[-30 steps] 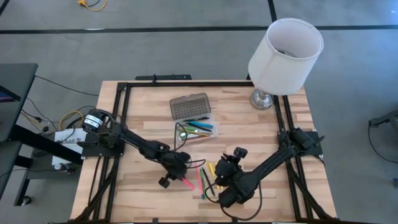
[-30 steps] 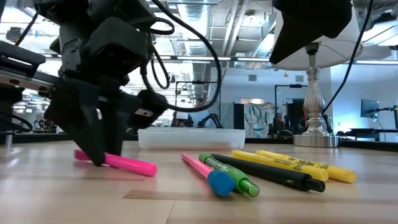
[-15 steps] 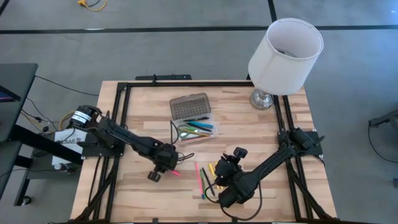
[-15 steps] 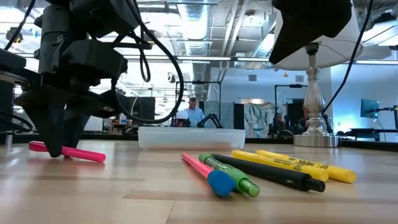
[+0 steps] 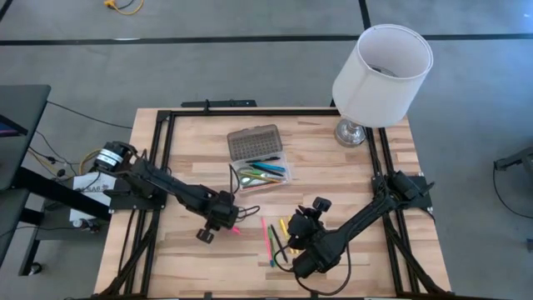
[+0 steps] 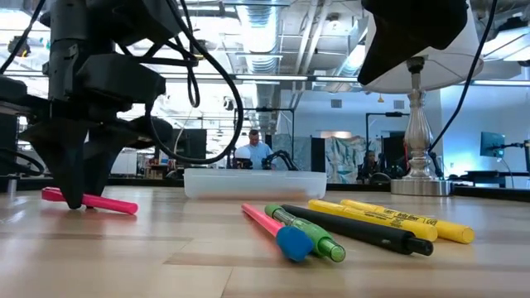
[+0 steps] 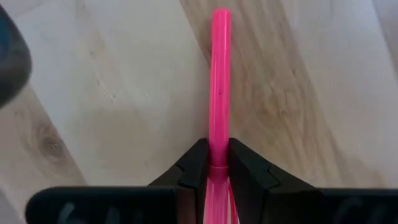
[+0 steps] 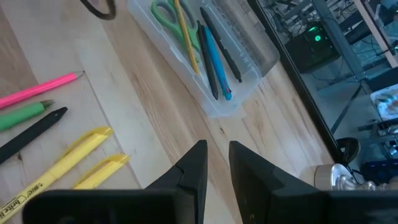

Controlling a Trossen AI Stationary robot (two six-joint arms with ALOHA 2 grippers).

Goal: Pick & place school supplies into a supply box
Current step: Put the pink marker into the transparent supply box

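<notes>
While my left gripper [image 7: 211, 163] pinches one end of a pink marker [image 7: 219, 81], the marker's free end rests on the wooden table [image 5: 191, 142]. Seen from above, this gripper [image 5: 223, 215] sits left of centre, below the supply box [image 5: 262, 171], with only a short pink tip [image 5: 237, 229] poking out at its right side. At table height the marker [image 6: 99, 201] lies nearly flat at the left of the frame, my dark fingers [image 6: 74, 178] coming down on its left end.

My right gripper [image 8: 213, 163] hovers with its fingers close together and nothing between them; from above it [image 5: 301, 225] sits lower centre, just right of the loose pens.

That loose group [image 5: 276, 237] holds a pink pen [image 6: 263, 219], a green pen [image 6: 310, 236], a black pen [image 6: 364, 232] and two yellow highlighters [image 6: 397, 219], lying side by side and fanned out on the table.

Inside the clear box [image 8: 205, 93] lie green-handled scissors [image 8: 163, 14], a yellow pencil [image 8: 185, 37], a blue pen [image 8: 216, 65] and dark pens. Its grey ribbed lid [image 5: 253, 142] lies open above it. A white lamp [image 5: 379, 71] stands at the upper right corner.
</notes>
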